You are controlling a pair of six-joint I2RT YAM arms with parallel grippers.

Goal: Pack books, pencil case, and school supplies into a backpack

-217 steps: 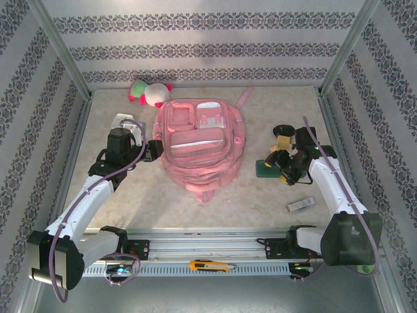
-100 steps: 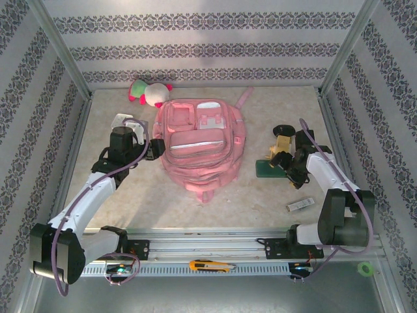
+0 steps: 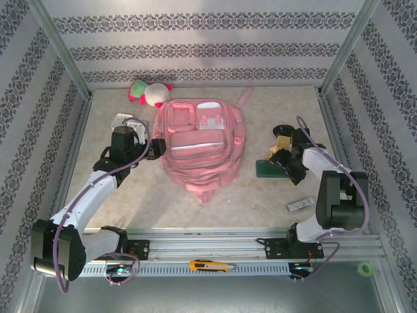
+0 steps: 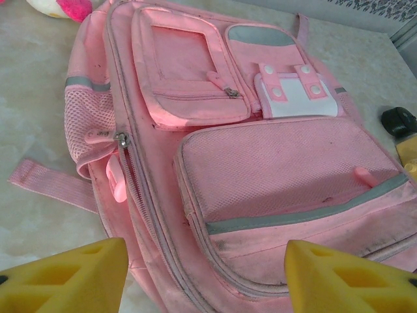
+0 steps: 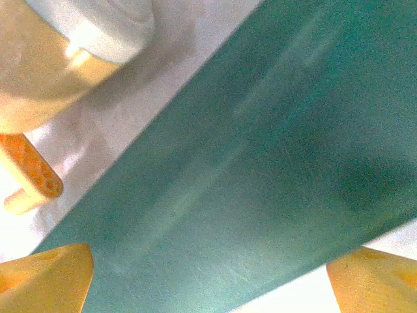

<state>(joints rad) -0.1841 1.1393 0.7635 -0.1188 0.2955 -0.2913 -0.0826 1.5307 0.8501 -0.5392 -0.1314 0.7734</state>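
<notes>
From above, the pink backpack [image 3: 201,147] lay mid-surface [image 3: 130,195], the left jaws beside its left edge and the right jaws over the green pencil case [image 3: 266,169]. Left wrist: jaws stood wide apart facing the backpack [image 4: 260,169]. Right wrist: jaws gaped, pencil case [image 5: 260,163] close beneath

Bare table [image 3: 140,205] lies open in front of the backpack [image 3: 199,147], and a clear lane runs between its right side and the pencil case [image 3: 264,171]. The right edge is crowded: a yellow-and-black piece [image 3: 282,141] sits just behind the pencil case, perhaps touching it, and a pale bar [image 3: 300,205] lies nearer the front. A plush toy [image 3: 150,93] blocks the backpack's rear left corner.
</notes>
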